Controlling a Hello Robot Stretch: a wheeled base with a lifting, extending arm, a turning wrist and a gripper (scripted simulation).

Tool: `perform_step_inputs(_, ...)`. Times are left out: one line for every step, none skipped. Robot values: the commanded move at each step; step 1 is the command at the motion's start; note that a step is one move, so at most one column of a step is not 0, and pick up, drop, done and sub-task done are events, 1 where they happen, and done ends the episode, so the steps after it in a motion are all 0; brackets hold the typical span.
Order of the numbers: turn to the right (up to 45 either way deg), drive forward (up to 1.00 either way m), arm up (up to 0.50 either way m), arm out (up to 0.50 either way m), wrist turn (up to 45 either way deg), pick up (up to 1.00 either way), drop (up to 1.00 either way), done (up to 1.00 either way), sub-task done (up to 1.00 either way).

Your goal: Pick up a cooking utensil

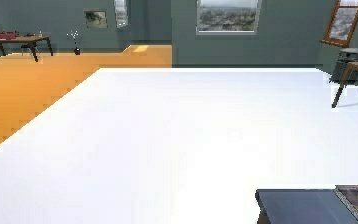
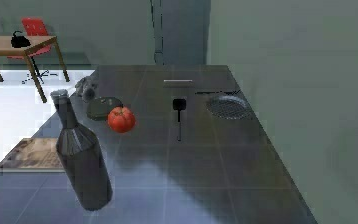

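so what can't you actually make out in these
Dark utensil on the counter, arm side view: too small to tell its kind.
Grey items near the tall bottle, arm side view: too small to name.
Side table, forward view: cut off by the right edge; the dark object behind it is too small to name.
Dark surface, forward view: cut off by the bottom edge.

Forward view looks across white floor [image 1: 177,140] to a distant wall [image 1: 177,40]; arm side view bears closely down on the dark bench [image 2: 207,170] both catch.
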Motion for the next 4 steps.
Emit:
perform_step_inputs(0.0, 0.0, 0.5, 0.0, 0.0, 0.0, 0.0, 0.0, 0.0)
perform_step_inputs(0.0, 0.0, 0.38, 0.0, 0.0, 0.0, 0.0, 0.0, 0.0)
perform_step_inputs(0.0, 0.0, 0.0, 0.3, 0.0, 0.0, 0.0, 0.0, 0.0)
perform_step_inputs(0.0, 0.0, 0.0, 0.0, 45.0, 0.0, 0.0, 0.0, 0.0)
